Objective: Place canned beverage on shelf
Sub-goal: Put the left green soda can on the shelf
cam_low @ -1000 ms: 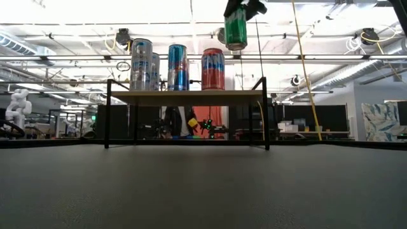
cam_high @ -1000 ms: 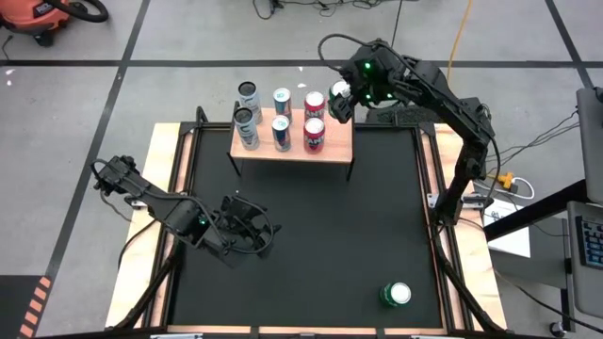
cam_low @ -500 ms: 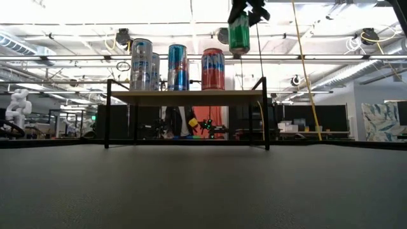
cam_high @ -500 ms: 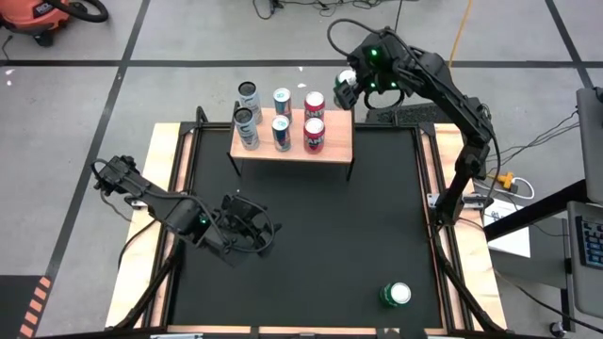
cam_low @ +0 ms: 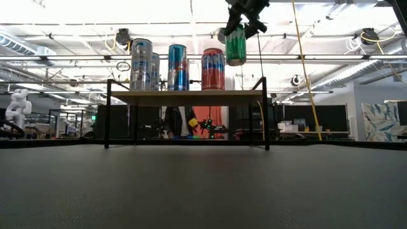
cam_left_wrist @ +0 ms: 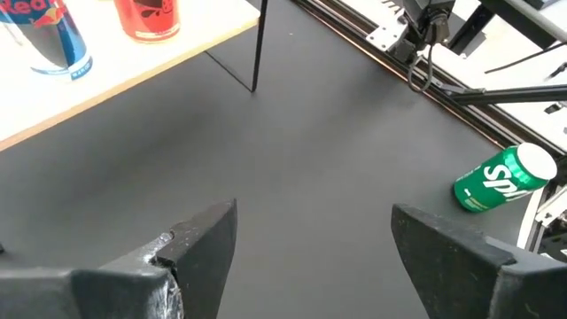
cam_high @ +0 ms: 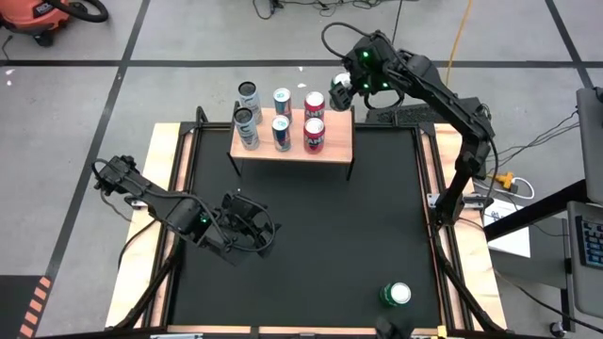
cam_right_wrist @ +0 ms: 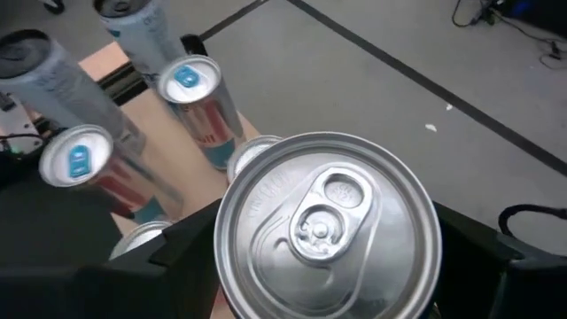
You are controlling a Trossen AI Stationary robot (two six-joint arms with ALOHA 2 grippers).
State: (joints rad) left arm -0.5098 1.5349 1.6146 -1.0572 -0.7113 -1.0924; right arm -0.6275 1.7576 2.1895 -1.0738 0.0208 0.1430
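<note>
The green can [cam_low: 235, 44] with silver top hangs nearly upright, top up, pinched by the right gripper [cam_high: 345, 89] above the far right corner of the shelf [cam_high: 334, 147].

Hidden and cut-off parts

The held green can [cam_right_wrist: 326, 229] hides the red cans [cam_right_wrist: 252, 151]; at 12 o'clock, the right gripper [cam_low: 243, 14] is cropped.

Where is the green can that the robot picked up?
The right gripper holds the green can in the air above the shelf's far right corner, just beside the red cans.
</note>
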